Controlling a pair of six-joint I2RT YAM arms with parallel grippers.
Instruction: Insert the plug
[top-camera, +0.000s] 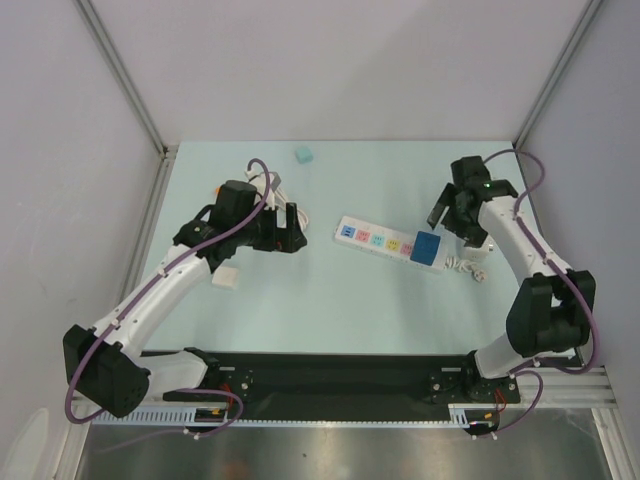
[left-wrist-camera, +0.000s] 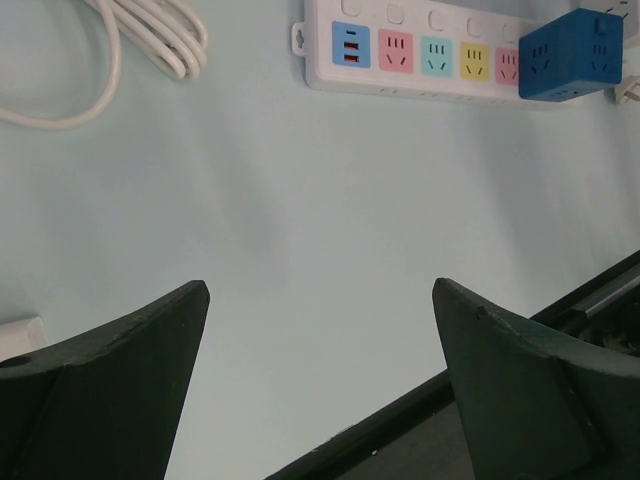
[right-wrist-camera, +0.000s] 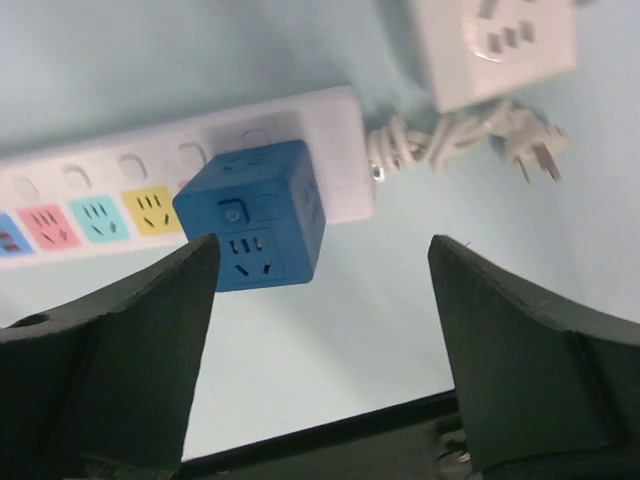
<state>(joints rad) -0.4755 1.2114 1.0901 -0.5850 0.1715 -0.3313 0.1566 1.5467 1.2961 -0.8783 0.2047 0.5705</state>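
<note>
A white power strip (top-camera: 378, 241) with coloured sockets lies mid-table. A blue cube plug (top-camera: 428, 248) sits on its right end. In the left wrist view the strip (left-wrist-camera: 420, 55) and the cube (left-wrist-camera: 570, 55) lie far ahead at the top. In the right wrist view the cube (right-wrist-camera: 255, 215) stands on the strip (right-wrist-camera: 110, 180), just ahead of my left finger. My left gripper (top-camera: 296, 230) (left-wrist-camera: 320, 300) is open and empty, left of the strip. My right gripper (top-camera: 447, 215) (right-wrist-camera: 320, 260) is open and empty, above and behind the cube.
A coiled white cable (top-camera: 262, 180) (left-wrist-camera: 150, 35) lies behind the left gripper. A small teal cube (top-camera: 303, 155) sits at the back. A white block (top-camera: 228, 276) lies by the left arm. A white adapter (right-wrist-camera: 495, 45) and a pronged plug (top-camera: 470, 262) (right-wrist-camera: 530, 150) lie right of the strip.
</note>
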